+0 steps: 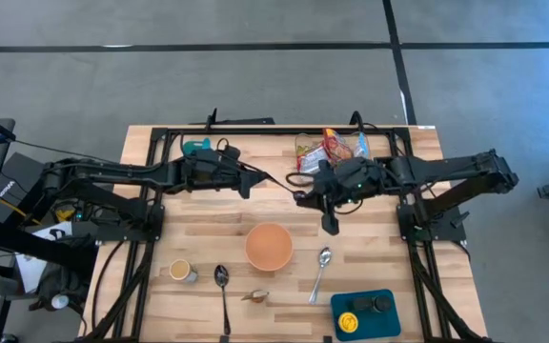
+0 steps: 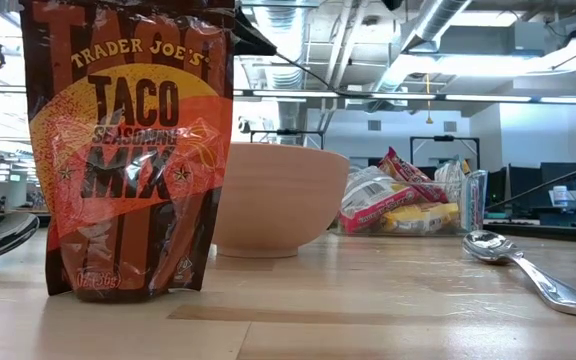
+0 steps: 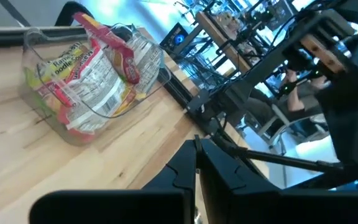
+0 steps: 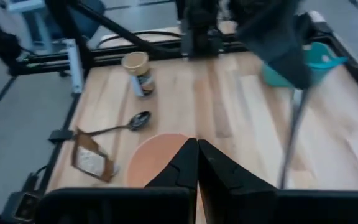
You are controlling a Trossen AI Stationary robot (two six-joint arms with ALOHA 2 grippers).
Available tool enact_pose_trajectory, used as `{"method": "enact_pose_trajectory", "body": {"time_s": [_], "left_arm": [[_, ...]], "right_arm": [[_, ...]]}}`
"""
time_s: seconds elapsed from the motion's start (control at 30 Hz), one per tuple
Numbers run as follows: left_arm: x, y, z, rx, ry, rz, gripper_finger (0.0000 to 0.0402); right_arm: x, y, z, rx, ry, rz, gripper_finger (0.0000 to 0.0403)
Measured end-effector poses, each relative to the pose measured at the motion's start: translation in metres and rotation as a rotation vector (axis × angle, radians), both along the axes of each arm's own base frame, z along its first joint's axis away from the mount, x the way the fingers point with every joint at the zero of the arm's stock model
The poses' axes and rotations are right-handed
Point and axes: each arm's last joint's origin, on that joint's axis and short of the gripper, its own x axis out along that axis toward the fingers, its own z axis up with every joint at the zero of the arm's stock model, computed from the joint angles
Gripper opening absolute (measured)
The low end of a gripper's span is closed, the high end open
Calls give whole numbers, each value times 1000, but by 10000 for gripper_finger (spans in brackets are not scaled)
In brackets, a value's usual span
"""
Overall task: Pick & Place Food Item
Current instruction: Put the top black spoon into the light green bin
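Observation:
A brown and orange taco mix packet stands upright on its lower edge near the table's front. Behind it sits a tan bowl. A clear container at the far edge holds several snack packets. My left gripper hangs shut above the table's middle, left of the container, with nothing between its fingers. My right gripper hangs shut above the bowl's far right side, slanting down toward the table's left, also with nothing in it. Only my left gripper shows in the low view.
Two spoons lie left and right of the bowl. A small jar stands at the near left. A teal tray with small items sits at the near right. A teal object lies at the far left.

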Motion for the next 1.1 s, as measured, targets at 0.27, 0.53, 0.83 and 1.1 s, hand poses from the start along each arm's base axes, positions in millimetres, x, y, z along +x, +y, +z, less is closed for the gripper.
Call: {"method": "enact_pose_trajectory", "body": {"time_s": [0.27, 0.53, 0.83, 1.1], "left_arm": [[-17, 7, 13, 98, 12, 69, 2], [-55, 20, 29, 230, 105, 200, 3], [-94, 27, 41, 319, 181, 402, 3], [-114, 30, 37, 328, 286, 485, 4]], "right_arm": [[-2, -8, -3, -42, 35, -99, 0], [-2, -8, -3, -41, 34, -98, 0], [-2, -8, -3, -41, 33, -98, 0], [-2, -8, -3, -49, 36, -110, 0]]}}
